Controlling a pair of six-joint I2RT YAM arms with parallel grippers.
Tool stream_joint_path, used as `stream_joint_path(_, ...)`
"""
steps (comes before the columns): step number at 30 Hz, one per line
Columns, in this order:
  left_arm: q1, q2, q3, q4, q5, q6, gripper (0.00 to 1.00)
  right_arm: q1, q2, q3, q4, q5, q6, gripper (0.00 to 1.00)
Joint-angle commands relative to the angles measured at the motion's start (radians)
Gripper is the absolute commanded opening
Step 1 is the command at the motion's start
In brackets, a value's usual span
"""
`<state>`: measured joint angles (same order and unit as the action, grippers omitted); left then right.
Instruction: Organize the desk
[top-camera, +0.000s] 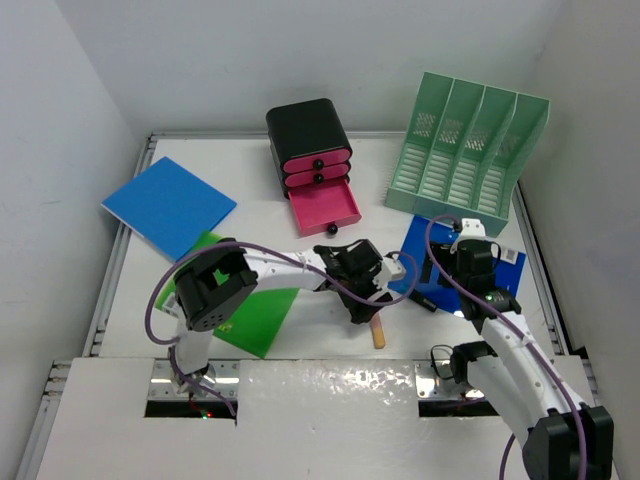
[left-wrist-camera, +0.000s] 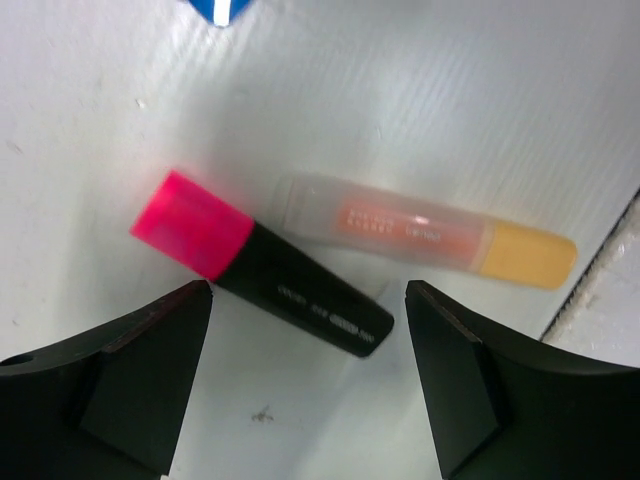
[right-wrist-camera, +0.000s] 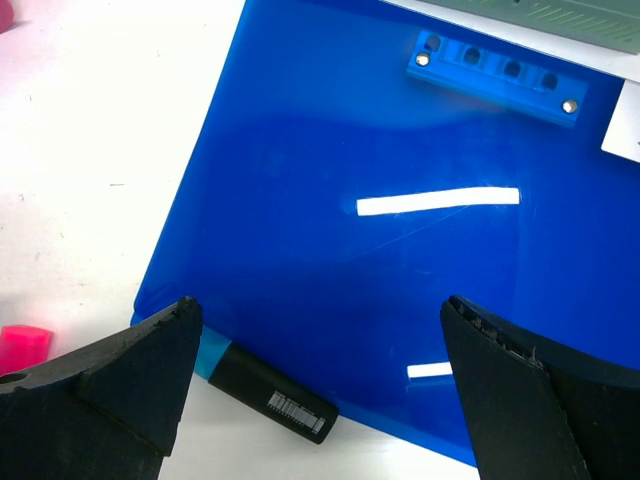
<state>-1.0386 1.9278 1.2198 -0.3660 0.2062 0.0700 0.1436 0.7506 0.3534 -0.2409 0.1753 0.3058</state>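
On the white desk (top-camera: 250, 228) a pink-capped black highlighter (left-wrist-camera: 260, 275) lies beside a clear glue stick (left-wrist-camera: 425, 232) with an orange cap. My left gripper (left-wrist-camera: 310, 296) hovers open just above the highlighter's black end, its fingers to either side and touching nothing. From above, the left gripper (top-camera: 362, 295) covers the highlighter and the glue stick (top-camera: 378, 333) pokes out below it. My right gripper (right-wrist-camera: 320, 310) stands open over a blue clipboard (right-wrist-camera: 380, 200). A black marker (right-wrist-camera: 270, 395) with a blue cap lies at the clipboard's near edge.
A black drawer unit (top-camera: 308, 145) stands at the back with its bottom pink drawer (top-camera: 325, 208) pulled out. A green file rack (top-camera: 470, 150) is at the back right. A blue folder (top-camera: 165, 205) and a green folder (top-camera: 255, 312) lie on the left.
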Motion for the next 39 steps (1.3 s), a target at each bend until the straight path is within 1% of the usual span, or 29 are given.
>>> stream_joint_path(1,0.008,0.045,0.015,0.035,-0.020,-0.012,0.77,-0.004,-0.007,-0.002,0.026,0.010,-0.014,0.99)
stream_joint_path(3,0.008,0.060,0.009,0.044,-0.062,-0.001,0.75,-0.003,-0.005,-0.002,0.026,0.012,-0.016,0.99)
stream_joint_path(5,0.008,0.072,0.007,0.042,-0.085,0.020,0.72,-0.004,-0.005,-0.002,0.029,0.013,-0.019,0.99)
stream_joint_path(6,0.008,0.079,0.007,0.027,-0.117,0.036,0.66,-0.003,-0.004,-0.002,0.028,0.013,-0.019,0.99)
stream_joint_path(7,0.008,0.083,0.004,0.021,-0.145,0.066,0.65,-0.002,-0.004,-0.002,0.028,0.012,-0.017,0.99)
stream_joint_path(8,0.008,0.071,-0.021,0.022,-0.198,0.095,0.62,-0.002,-0.004,-0.001,0.029,0.006,-0.017,0.99)
stream_joint_path(11,0.009,0.037,-0.093,0.039,-0.263,0.129,0.56,-0.003,-0.008,-0.001,0.028,0.003,-0.019,0.99)
stream_joint_path(12,0.009,0.025,-0.106,0.039,-0.263,0.143,0.48,-0.002,-0.010,-0.001,0.029,0.009,-0.019,0.99)
stream_joint_path(16,0.011,0.045,-0.137,0.027,-0.220,0.160,0.31,-0.003,-0.010,-0.005,0.037,0.010,-0.011,0.99)
stream_joint_path(17,0.017,0.057,-0.125,0.006,-0.176,0.165,0.26,-0.004,-0.011,-0.005,0.037,0.009,-0.010,0.99)
stream_joint_path(18,0.020,0.081,-0.111,-0.008,-0.157,0.183,0.19,-0.004,-0.013,-0.005,0.037,0.006,-0.010,0.99)
stream_joint_path(20,0.053,0.094,-0.095,-0.024,-0.107,0.194,0.08,-0.002,-0.017,-0.001,0.022,0.007,-0.013,0.99)
stream_joint_path(21,0.069,0.089,-0.094,-0.027,-0.090,0.206,0.00,-0.004,-0.020,0.001,0.017,0.007,-0.016,0.99)
stream_joint_path(22,0.093,0.082,-0.088,-0.031,-0.077,0.212,0.00,-0.004,-0.026,0.004,0.005,0.015,-0.019,0.99)
stream_joint_path(24,0.107,0.013,-0.086,-0.025,-0.097,0.234,0.00,-0.003,-0.031,0.006,-0.006,0.013,-0.025,0.98)
stream_joint_path(25,0.109,-0.062,-0.092,-0.007,-0.137,0.247,0.00,-0.002,-0.034,0.007,-0.012,0.012,-0.031,0.98)
stream_joint_path(28,0.110,-0.185,-0.080,0.004,-0.204,0.307,0.00,-0.002,-0.034,0.009,-0.012,0.004,-0.040,0.98)
stream_joint_path(29,0.111,-0.254,-0.069,0.013,-0.261,0.345,0.00,-0.002,-0.031,0.009,-0.009,0.004,-0.042,0.98)
stream_joint_path(30,0.117,-0.282,-0.059,0.022,-0.302,0.361,0.00,-0.002,-0.031,0.009,-0.006,0.001,-0.042,0.98)
stream_joint_path(31,0.150,-0.300,-0.028,0.038,-0.342,0.375,0.00,-0.004,-0.028,0.007,-0.002,0.001,-0.043,0.97)
stream_joint_path(32,0.178,-0.325,-0.010,0.042,-0.335,0.392,0.00,-0.003,-0.025,0.006,0.000,0.003,-0.042,0.97)
stream_joint_path(33,0.208,-0.329,0.012,0.047,-0.320,0.398,0.00,-0.004,-0.023,0.006,0.000,0.003,-0.040,0.97)
stream_joint_path(34,0.262,-0.326,0.047,0.058,-0.301,0.407,0.00,-0.003,-0.022,0.002,0.000,0.006,-0.040,0.97)
stream_joint_path(36,0.299,-0.288,0.078,0.081,-0.309,0.444,0.00,-0.003,-0.019,-0.001,0.002,0.003,-0.039,0.97)
stream_joint_path(39,0.345,-0.207,0.128,0.153,-0.367,0.510,0.00,-0.004,-0.022,-0.005,0.002,-0.005,-0.037,0.97)
